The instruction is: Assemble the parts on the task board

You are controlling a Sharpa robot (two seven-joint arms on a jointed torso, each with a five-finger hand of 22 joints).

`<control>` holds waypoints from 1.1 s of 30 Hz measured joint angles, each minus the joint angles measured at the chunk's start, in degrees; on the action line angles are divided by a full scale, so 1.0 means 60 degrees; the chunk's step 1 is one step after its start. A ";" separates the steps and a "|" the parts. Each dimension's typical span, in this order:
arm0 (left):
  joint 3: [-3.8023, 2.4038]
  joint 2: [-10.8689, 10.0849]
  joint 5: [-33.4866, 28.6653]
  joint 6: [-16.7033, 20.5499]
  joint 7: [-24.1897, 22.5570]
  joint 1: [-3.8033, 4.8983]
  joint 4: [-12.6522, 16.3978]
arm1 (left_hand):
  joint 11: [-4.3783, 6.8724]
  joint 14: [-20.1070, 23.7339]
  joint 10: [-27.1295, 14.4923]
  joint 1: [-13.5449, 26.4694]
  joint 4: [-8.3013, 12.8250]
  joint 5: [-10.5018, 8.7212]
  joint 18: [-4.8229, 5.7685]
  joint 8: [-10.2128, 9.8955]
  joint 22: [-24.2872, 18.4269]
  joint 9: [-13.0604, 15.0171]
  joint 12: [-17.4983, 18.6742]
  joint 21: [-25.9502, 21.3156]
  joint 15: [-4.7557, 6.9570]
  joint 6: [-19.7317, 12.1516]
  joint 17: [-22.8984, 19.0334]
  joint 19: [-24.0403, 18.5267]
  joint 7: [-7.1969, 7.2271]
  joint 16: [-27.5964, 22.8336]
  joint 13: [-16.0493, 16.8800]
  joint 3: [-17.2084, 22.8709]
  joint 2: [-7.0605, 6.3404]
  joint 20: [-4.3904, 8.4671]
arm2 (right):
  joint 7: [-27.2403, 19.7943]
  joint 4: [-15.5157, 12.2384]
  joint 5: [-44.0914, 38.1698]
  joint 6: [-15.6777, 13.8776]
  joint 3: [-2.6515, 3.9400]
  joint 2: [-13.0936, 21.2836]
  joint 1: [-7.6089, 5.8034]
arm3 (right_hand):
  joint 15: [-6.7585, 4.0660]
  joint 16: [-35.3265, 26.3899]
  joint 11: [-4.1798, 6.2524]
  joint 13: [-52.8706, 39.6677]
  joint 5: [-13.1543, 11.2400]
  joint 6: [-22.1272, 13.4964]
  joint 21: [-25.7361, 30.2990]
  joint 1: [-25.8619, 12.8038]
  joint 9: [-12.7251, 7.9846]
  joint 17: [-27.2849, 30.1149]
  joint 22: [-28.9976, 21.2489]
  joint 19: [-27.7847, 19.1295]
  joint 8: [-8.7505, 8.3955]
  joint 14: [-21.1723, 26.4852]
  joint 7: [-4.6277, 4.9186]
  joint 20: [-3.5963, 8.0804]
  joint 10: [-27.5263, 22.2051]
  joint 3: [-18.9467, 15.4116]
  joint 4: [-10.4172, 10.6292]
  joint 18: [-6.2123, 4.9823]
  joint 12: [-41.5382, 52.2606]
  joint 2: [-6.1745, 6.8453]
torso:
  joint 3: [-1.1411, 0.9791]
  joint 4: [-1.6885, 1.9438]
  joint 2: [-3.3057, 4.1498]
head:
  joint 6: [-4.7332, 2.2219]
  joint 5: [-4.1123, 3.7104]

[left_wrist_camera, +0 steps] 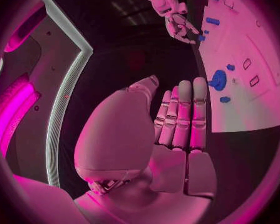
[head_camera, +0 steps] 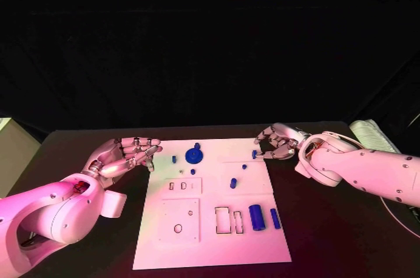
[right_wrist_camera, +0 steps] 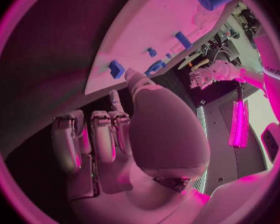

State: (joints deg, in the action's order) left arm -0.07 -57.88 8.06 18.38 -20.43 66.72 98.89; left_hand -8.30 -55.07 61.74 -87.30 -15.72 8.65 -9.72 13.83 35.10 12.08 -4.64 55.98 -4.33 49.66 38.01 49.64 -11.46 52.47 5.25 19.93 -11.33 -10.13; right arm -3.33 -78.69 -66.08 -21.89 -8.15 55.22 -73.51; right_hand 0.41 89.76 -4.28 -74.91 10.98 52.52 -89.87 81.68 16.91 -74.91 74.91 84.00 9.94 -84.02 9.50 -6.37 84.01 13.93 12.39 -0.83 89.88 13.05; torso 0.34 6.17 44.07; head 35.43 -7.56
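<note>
black table (head_camera: 341,229) | pale folded cloth (head_camera: 374,135) at its far right corner

1. Task board (head_camera: 210,241): smooth, matt white plate.
2. Blue parts (head_camera: 257,217): smooth plastic, slight sheen.
3. Table (head_camera: 332,229): matt black.
4. Left hand (head_camera: 122,156): glossy metallic finish, smooth shells.

No readable text, labels or numbers on the task board
</note>
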 measured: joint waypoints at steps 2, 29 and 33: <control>0.0000 0.0000 0.0001 -0.0002 0.0001 0.0000 -0.0002 | 0.0000 0.0000 0.0000 0.0000 0.0000 0.0000 0.0000 0.0000 0.0000 0.0000 0.0000 0.0000 0.0000 0.0000 0.0000 0.0000 0.0000 0.0000 0.0000 0.0000 0.0000 0.0000 | 0.0000 0.0040 0.0014 0.0029 -0.0004 -0.0019 0.0028 | 0.0000 0.0000 -0.0017 0.0000 0.0000 0.0000 0.0000 0.0000 0.0000 0.0000 0.0000 0.0000 0.0000 0.0000 0.0000 0.0000 0.0012 0.0000 0.0000 0.0000 0.0000 0.0000 | -0.0001 -0.0005 -0.0004 | 0.0012 0.0007; -0.0001 0.0000 0.0007 -0.0013 0.0009 0.0000 -0.0021 | 0.0001 0.0000 0.0000 0.0000 0.0000 0.0000 0.0000 0.0000 -0.0002 0.0007 0.0000 -0.0001 0.0000 0.0000 0.0001 0.0000 0.0000 0.0000 0.0000 0.0000 0.0000 0.0000 | 0.0014 0.0511 0.0096 0.0120 -0.0019 -0.0507 0.0237 | 0.0000 0.0000 -0.0060 0.0001 0.0001 0.0419 0.0000 0.0010 0.0021 0.0000 0.0006 0.0000 0.0078 0.0000 -0.0110 0.0001 -0.0009 0.0191 0.0214 0.0000 0.0000 -0.0267 | 0.0005 -0.0004 -0.0020 | 0.0101 0.0035; -0.0001 -0.0001 0.0007 -0.0014 0.0010 0.0000 -0.0025 | 0.0000 0.0000 0.0000 0.0000 0.0000 0.0000 0.0000 0.0000 -0.0002 0.0007 0.0000 -0.0001 0.0000 0.0000 0.0001 0.0000 0.0000 0.0000 0.0000 0.0000 0.0000 0.0000 | 0.0014 0.0548 0.0105 0.0127 -0.0019 -0.0542 0.0251 | 0.0000 0.0000 -0.0060 0.0001 0.0000 0.0445 0.0000 0.0008 0.0026 0.0000 0.0005 0.0000 0.0078 0.0000 -0.0136 0.0001 -0.0009 0.0238 0.0211 0.0001 0.0000 -0.0268 | 0.0005 -0.0006 -0.0023 | 0.0113 0.0039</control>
State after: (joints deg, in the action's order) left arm -0.08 -57.89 8.10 18.30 -20.37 66.71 98.74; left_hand -8.30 -55.07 61.74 -87.30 -15.72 8.65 -9.72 13.83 35.09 12.12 -4.64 55.97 -4.33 49.66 38.02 49.64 -11.46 52.47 5.25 19.93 -11.33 -10.13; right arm -3.25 -75.40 -65.45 -21.13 -8.26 51.96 -72.00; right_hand 0.40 89.76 -4.64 -74.90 10.98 55.19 -89.87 81.73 17.07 -74.90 74.94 84.00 10.41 -84.03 8.69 -6.37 83.95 15.36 13.66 -0.83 89.87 11.44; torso 0.37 6.13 43.93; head 36.11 -7.33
